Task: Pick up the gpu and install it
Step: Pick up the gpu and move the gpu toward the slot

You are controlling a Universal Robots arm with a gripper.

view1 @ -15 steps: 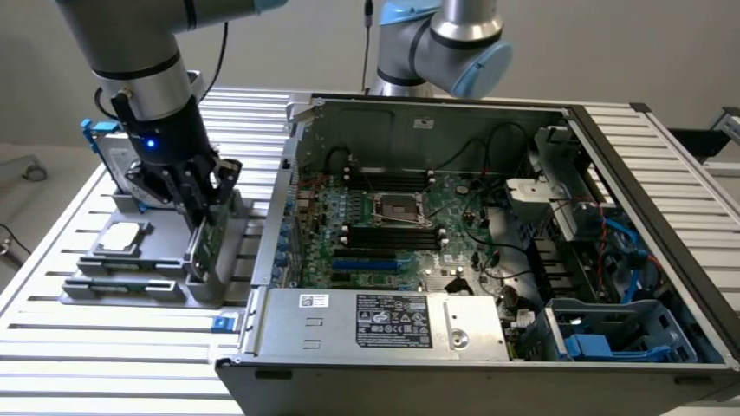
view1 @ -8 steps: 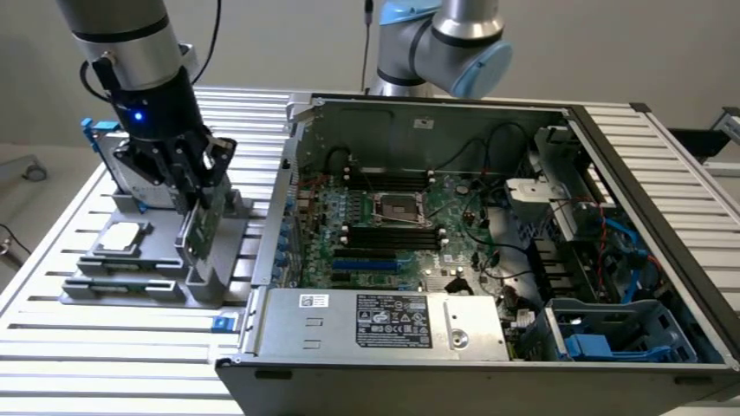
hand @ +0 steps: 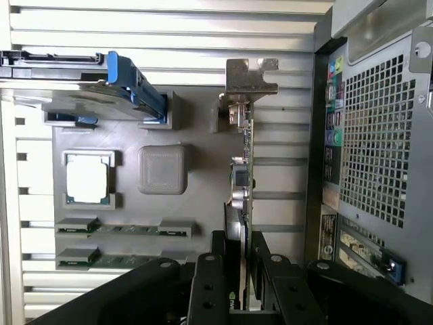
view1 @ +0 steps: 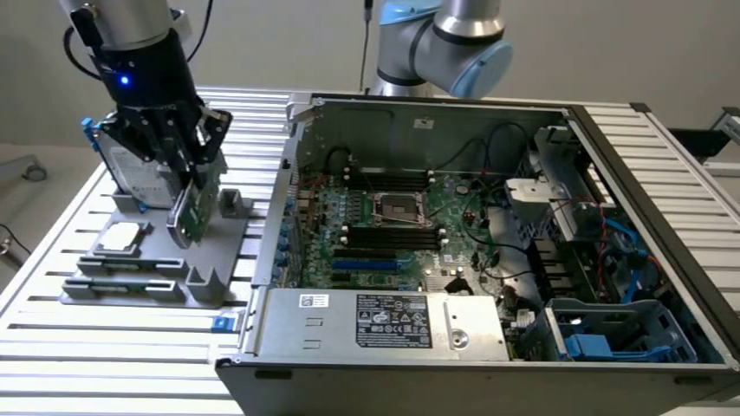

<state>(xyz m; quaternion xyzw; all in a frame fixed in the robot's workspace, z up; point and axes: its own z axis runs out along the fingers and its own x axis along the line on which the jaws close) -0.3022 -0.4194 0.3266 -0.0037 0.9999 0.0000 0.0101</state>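
With the blue-framed hard drive [view1: 130, 178] and small square chip [view1: 121, 236] close by on the grey holder [view1: 151, 282] and the open computer case [view1: 463, 386] beside it, the gripper [view1: 191, 165] was closed narrowly on the upright gpu [view1: 194, 212] at the holder.

Slatted aluminium table [view1: 116, 347] (silver-grey) before a plain wall [view1: 289, 43]
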